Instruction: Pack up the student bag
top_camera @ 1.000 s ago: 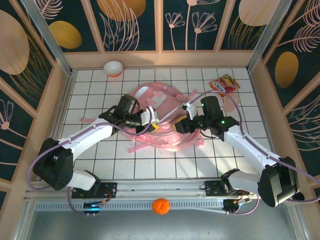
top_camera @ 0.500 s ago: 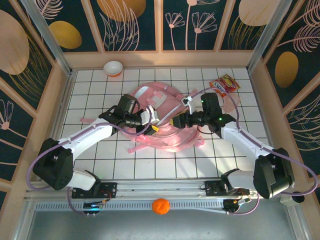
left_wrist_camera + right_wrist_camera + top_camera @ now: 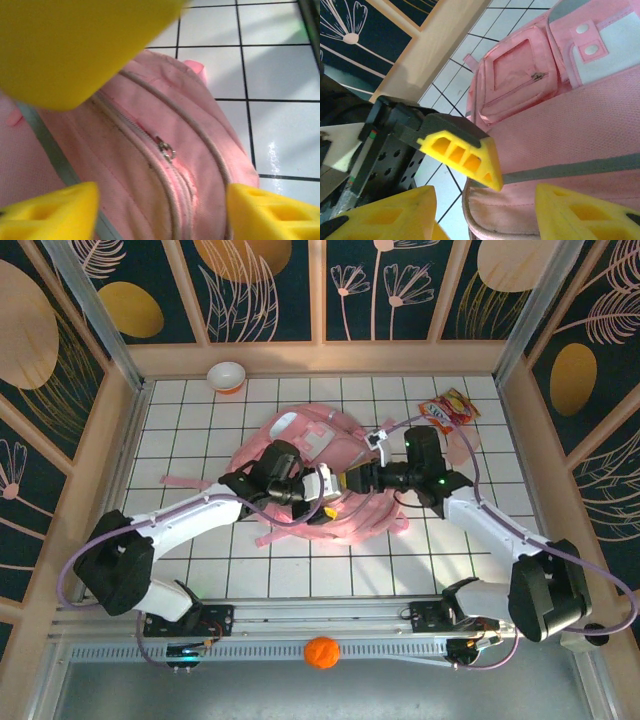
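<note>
As seen from the top external view, one white bowl (image 3: 226,375) is sitting at the far left of the desk (image 3: 300,570), well apart from everything else. Two arms are reaching inward. The left fingers (image 3: 326,503) are hovering over the near edge of the one student bag (image 3: 300,445), which is lying flat at the centre of the desk. The right fingers (image 3: 352,481) are hanging just beside them, also over the bag. One red-and-yellow snack packet (image 3: 448,408) is lying at the far right, and one orange ball (image 3: 321,652) is lying by the near rail.

The left wrist view is adding detail: both left fingers are standing wide apart with nothing between them, above a zip with one metal pull (image 3: 166,148). The right wrist view is showing the right fingers likewise spread and gripping nothing, one left finger just ahead of them, one zipped front pocket (image 3: 520,80) and the white patch (image 3: 620,50) with two round studs.
</note>
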`<action>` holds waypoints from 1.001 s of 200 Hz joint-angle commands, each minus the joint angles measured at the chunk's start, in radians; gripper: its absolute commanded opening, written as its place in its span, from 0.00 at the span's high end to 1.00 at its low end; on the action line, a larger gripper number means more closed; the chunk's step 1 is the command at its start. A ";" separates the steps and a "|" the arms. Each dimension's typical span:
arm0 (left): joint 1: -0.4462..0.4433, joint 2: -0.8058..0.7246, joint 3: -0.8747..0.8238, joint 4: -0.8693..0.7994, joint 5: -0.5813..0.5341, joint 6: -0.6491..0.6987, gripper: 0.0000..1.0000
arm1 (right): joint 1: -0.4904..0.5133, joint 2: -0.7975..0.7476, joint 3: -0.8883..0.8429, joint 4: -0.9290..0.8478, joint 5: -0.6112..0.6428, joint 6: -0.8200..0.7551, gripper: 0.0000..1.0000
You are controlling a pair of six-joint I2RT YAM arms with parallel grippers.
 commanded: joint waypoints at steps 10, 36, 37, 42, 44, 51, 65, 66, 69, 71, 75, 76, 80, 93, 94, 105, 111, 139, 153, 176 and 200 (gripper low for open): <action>0.001 0.021 -0.005 0.080 -0.113 -0.050 0.61 | -0.008 -0.111 -0.043 -0.024 0.036 -0.057 0.42; 0.011 -0.017 -0.068 0.145 -0.076 -0.077 0.89 | -0.018 -0.196 -0.091 -0.015 0.067 -0.117 0.42; 0.014 -0.019 -0.072 0.148 -0.071 -0.078 0.90 | -0.019 -0.199 -0.092 -0.015 0.069 -0.120 0.42; 0.023 -0.032 -0.086 0.162 -0.030 -0.087 0.94 | -0.020 -0.213 -0.101 -0.014 0.082 -0.131 0.42; 0.027 -0.037 -0.093 0.168 -0.014 -0.093 0.96 | -0.020 -0.217 -0.103 -0.016 0.089 -0.136 0.42; 0.045 -0.052 -0.118 0.193 0.046 -0.115 1.00 | -0.022 -0.231 -0.108 -0.027 0.107 -0.164 0.41; 0.090 -0.079 -0.161 0.246 0.154 -0.168 1.00 | -0.023 -0.244 -0.113 -0.062 0.112 -0.253 0.40; 0.093 -0.081 -0.163 0.250 0.160 -0.170 1.00 | -0.023 -0.243 -0.113 -0.065 0.112 -0.259 0.40; 0.102 -0.085 -0.173 0.263 0.180 -0.180 1.00 | -0.022 -0.244 -0.113 -0.075 0.109 -0.280 0.40; 0.106 -0.088 -0.178 0.270 0.194 -0.185 1.00 | -0.022 -0.242 -0.113 -0.082 0.106 -0.295 0.40; 0.117 -0.095 -0.190 0.287 0.216 -0.196 1.00 | -0.021 -0.239 -0.113 -0.094 0.102 -0.319 0.40; 0.119 -0.097 -0.192 0.292 0.222 -0.198 1.00 | -0.021 -0.239 -0.114 -0.097 0.100 -0.324 0.40; 0.126 -0.103 -0.203 0.308 0.242 -0.205 1.00 | -0.021 -0.236 -0.117 -0.104 0.098 -0.349 0.40; 0.141 -0.125 -0.233 0.361 0.279 -0.224 1.00 | -0.016 -0.219 -0.114 -0.138 0.097 -0.419 0.40; 0.141 -0.126 -0.235 0.364 0.281 -0.226 1.00 | -0.016 -0.216 -0.113 -0.140 0.097 -0.422 0.40; 0.150 -0.134 -0.245 0.388 0.303 -0.236 1.00 | -0.006 -0.200 -0.106 -0.158 0.123 -0.459 0.40; 0.153 -0.135 -0.242 0.389 0.315 -0.238 1.00 | 0.003 -0.192 -0.104 -0.165 0.132 -0.491 0.40; 0.164 -0.141 -0.235 0.395 0.344 -0.251 1.00 | 0.063 -0.177 -0.115 -0.136 0.183 -0.609 0.42; 0.164 -0.144 -0.238 0.400 0.345 -0.251 1.00 | 0.094 -0.168 -0.121 -0.098 0.192 -0.650 0.44; 0.164 -0.143 -0.235 0.396 0.346 -0.249 1.00 | 0.136 -0.144 -0.135 -0.036 0.237 -0.679 0.45; 0.164 -0.145 -0.232 0.395 0.352 -0.248 1.00 | 0.139 -0.115 -0.155 0.032 0.253 -0.682 0.46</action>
